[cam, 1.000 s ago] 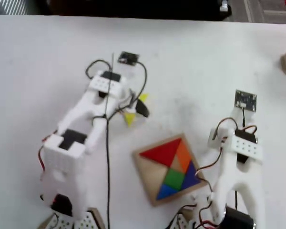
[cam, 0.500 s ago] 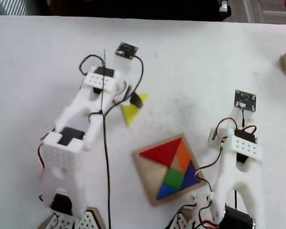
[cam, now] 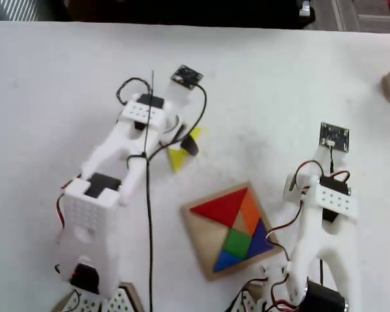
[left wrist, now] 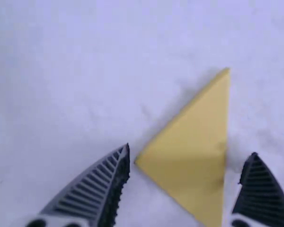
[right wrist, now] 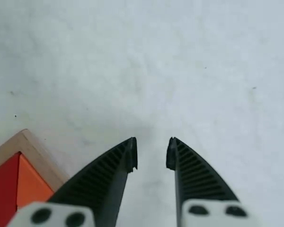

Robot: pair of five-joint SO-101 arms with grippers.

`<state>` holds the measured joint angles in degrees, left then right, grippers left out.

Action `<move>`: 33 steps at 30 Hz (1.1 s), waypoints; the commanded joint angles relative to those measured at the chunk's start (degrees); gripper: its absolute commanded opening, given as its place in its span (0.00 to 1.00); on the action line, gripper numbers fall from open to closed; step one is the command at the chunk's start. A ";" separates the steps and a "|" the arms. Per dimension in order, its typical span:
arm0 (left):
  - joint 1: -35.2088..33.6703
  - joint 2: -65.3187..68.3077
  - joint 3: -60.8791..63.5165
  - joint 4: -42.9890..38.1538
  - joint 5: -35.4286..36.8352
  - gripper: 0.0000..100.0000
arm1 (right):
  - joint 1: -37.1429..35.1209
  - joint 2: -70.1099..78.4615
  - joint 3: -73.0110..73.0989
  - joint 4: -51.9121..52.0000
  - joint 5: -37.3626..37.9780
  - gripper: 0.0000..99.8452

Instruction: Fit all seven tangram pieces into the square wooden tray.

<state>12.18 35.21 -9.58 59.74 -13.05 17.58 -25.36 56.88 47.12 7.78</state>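
Left claw point(left wrist: 189, 152) spread either side of yellow triangular piece point(left wrist: 194, 142) on white bench point(cam: 279, 78), up-left of square wooden tray point(cam: 192, 226) at lower centre, coloured pieces point(cam: 224, 211) inside, right claw point(right wrist: 151, 152) slightly parted beside tray corner.

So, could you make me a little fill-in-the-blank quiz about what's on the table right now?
1. The triangle lying between the open fingers of the left tool is coloured ____.
2. The biggest piece inside the wooden tray is ____.
3. The right tool, beside a corner of the tray, holds ____.

Missing words: yellow; red; nothing.
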 commanded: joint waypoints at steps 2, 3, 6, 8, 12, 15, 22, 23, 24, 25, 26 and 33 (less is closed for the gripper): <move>2.59 -0.75 -2.55 2.46 -0.35 0.36 | -0.40 0.22 -2.20 0.40 0.70 0.11; 3.03 -0.75 -2.55 2.90 -0.35 0.36 | -0.40 0.22 -2.20 0.40 0.70 0.11; 3.12 -0.75 -2.55 2.90 -0.35 0.36 | -0.40 0.22 -2.20 0.40 0.70 0.11; 3.12 -0.75 -2.55 2.99 -0.35 0.36 | -0.40 0.22 -2.20 0.40 0.70 0.11; 3.12 -0.75 -2.55 3.16 -0.35 0.36 | -0.40 0.22 -2.20 0.40 0.70 0.11; 3.21 -0.75 -2.55 3.16 -0.35 0.36 | -0.40 0.22 -2.20 0.40 0.70 0.11; 3.21 -0.75 -2.46 3.60 -0.35 0.34 | -0.40 0.22 -2.20 0.40 0.70 0.11; 3.21 -0.75 -2.46 4.04 -0.35 0.32 | -0.40 0.22 -2.20 0.40 0.70 0.11; 3.38 -0.75 -2.46 4.13 -0.35 0.30 | -0.40 0.22 -2.20 0.40 0.70 0.11; 3.91 -0.75 -2.46 4.31 -0.35 0.27 | -0.40 0.22 -2.20 0.40 0.70 0.11; 4.26 -0.75 -2.46 4.84 -0.44 0.23 | -0.40 0.22 -2.20 0.40 0.70 0.11; 6.02 -0.75 -2.46 6.07 -0.79 0.10 | -0.40 0.22 -2.20 0.31 0.70 0.11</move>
<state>16.48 33.80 -11.69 64.66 -12.97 17.58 -25.36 56.88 47.12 7.78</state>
